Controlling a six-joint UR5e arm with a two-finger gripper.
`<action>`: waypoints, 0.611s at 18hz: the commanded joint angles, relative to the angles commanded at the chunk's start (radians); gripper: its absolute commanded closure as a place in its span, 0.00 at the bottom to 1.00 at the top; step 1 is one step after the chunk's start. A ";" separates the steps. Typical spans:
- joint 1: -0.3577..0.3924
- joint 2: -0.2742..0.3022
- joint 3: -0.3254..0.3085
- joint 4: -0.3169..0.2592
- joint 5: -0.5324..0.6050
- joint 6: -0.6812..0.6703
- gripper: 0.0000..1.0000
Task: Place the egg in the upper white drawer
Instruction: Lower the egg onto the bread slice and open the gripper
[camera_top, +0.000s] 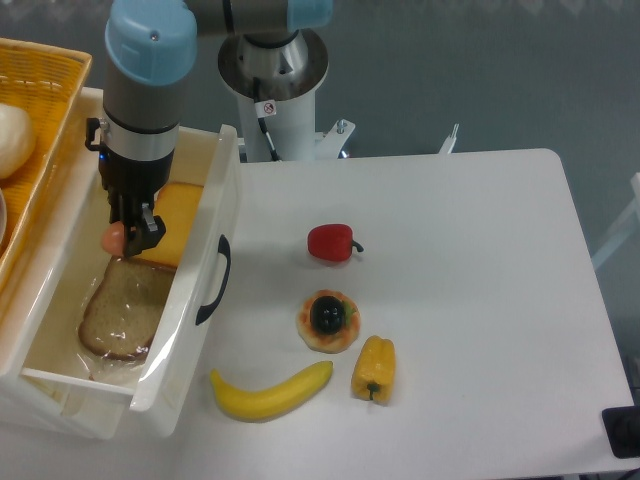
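Note:
The small orange-brown egg (112, 238) is held between the fingers of my gripper (122, 238), which is shut on it. Egg and gripper hang inside the upper white drawer (196, 330), above its far half, just beyond a slice of brown bread (125, 310) and beside a yellow cheese slice (172, 222). The drawer is pulled open at the table's left, its curved black handle (214, 282) facing right. My arm hides part of the drawer's back.
A yellow woven basket (35, 120) with a pale round thing (14, 138) sits left of the drawer. On the table lie a red pepper (331, 242), a round tart (328, 320), a yellow pepper (374, 368) and a banana (270, 392).

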 joint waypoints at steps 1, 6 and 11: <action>0.000 -0.002 0.000 0.000 0.000 0.000 0.59; -0.006 -0.008 -0.006 -0.002 0.000 0.000 0.59; -0.011 -0.008 -0.008 -0.003 0.000 -0.002 0.59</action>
